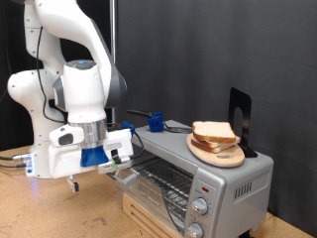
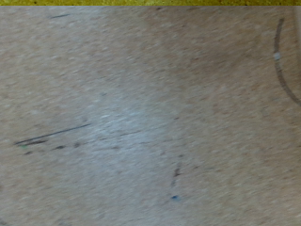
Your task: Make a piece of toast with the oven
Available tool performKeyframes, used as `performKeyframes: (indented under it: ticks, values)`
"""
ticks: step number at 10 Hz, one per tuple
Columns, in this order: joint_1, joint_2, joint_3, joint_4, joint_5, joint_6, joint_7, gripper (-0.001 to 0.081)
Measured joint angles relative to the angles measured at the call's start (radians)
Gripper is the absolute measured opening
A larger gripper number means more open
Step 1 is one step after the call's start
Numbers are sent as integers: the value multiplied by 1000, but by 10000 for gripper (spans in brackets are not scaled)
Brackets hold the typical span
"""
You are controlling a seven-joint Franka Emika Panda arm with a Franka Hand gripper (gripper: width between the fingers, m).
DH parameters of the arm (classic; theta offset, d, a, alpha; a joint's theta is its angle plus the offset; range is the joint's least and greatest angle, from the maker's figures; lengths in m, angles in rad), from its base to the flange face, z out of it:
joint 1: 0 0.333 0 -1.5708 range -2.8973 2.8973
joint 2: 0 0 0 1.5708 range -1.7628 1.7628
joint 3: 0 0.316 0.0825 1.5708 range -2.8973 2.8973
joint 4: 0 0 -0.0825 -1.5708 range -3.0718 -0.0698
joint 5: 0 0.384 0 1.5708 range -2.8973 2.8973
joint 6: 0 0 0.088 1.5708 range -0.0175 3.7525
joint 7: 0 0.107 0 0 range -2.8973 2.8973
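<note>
The two-finger tool is held at the open glass door of the small silver toaster oven, its fingers fully open, while the pale brown-crusted bread slices are left stacked on the round wooden plate atop the oven, apparently awaiting loading

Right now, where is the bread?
In the exterior view's right, two bread slices sit on a wooden plate atop the oven.

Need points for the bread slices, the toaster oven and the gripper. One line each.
bread slices (image 1: 213, 132): exterior view, pale top face of the upper slice.
toaster oven (image 1: 236, 180): exterior view, silver front panel above the knobs.
gripper (image 1: 119, 159): exterior view, at its jaws, beside the oven's open front.
</note>
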Motion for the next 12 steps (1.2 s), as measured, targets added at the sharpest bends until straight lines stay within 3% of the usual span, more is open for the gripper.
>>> performKeyframes:
  ticks: [2, 3, 7, 12]
  values:
    - [6, -6, 11, 25, 117, -86, -106, 807]
    - [6, -16, 12, 35, 131, -124, -125, 808]
    - [5, -57, 11, 51, 131, -191, -128, 808]
    - [-3, -72, 9, 64, 101, -215, -128, 808]
